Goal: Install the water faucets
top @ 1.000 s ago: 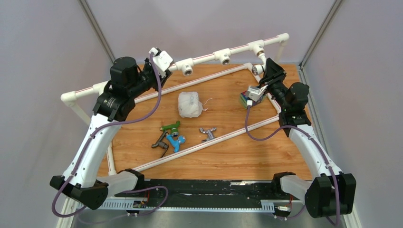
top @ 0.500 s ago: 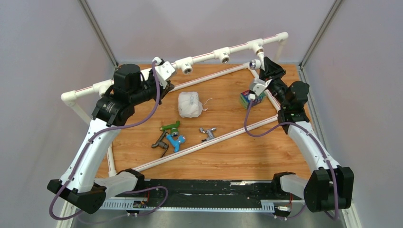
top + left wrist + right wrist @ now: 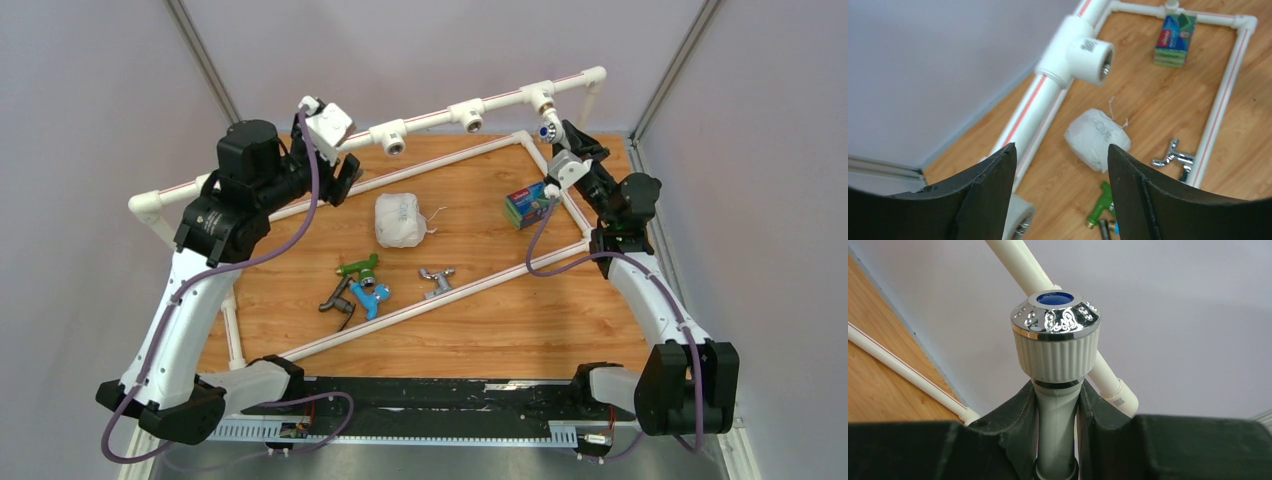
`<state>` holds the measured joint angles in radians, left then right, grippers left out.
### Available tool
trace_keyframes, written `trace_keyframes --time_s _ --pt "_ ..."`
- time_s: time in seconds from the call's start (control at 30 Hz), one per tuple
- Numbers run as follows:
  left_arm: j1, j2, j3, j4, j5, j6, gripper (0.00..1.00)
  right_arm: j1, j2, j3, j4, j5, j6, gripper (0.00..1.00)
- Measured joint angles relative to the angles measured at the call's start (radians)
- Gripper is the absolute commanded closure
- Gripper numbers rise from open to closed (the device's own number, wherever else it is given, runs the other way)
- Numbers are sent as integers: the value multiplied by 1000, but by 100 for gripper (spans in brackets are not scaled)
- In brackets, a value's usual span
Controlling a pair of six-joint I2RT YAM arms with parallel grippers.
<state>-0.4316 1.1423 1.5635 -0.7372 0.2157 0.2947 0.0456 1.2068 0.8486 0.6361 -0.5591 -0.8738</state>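
My right gripper (image 3: 1057,390) is shut on the grey-white stem of the white faucet (image 3: 1055,335), whose ribbed knob has a chrome top and a blue cap. In the top view that white faucet (image 3: 548,131) sits just below the back-right pipe fitting (image 3: 543,100), held by the right gripper (image 3: 556,143). My left gripper (image 3: 1060,147) stands open with nothing between its fingers, near the back-left pipe (image 3: 345,178). On the board lie the green faucet (image 3: 360,267), blue faucet (image 3: 372,297), dark grey faucet (image 3: 338,300) and chrome faucet (image 3: 436,280).
A white PVC pipe frame (image 3: 430,118) with several open fittings runs along the back; one tee fitting (image 3: 1089,56) is ahead of the left gripper. A knotted white bag (image 3: 400,220) and a sponge pack (image 3: 525,205) lie on the wooden board. Pipes also cross the board.
The left gripper closed, then opened again, and its wrist pulled back to the left. The right arm turned the white faucet in place.
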Motion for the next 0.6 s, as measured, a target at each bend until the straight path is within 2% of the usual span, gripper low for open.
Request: trace_keyframes --time_s 0.17,0.3,0.6 --pt "0 42 161 -3 -63 41 23 -5 3 -13 27 -3 21 100" --pt "0 97 241 -19 -62 134 20 -5 9 -13 29 -4 0 100" --pt "0 246 258 -83 -102 362 17 -5 18 -2 9 -7 -101 100"
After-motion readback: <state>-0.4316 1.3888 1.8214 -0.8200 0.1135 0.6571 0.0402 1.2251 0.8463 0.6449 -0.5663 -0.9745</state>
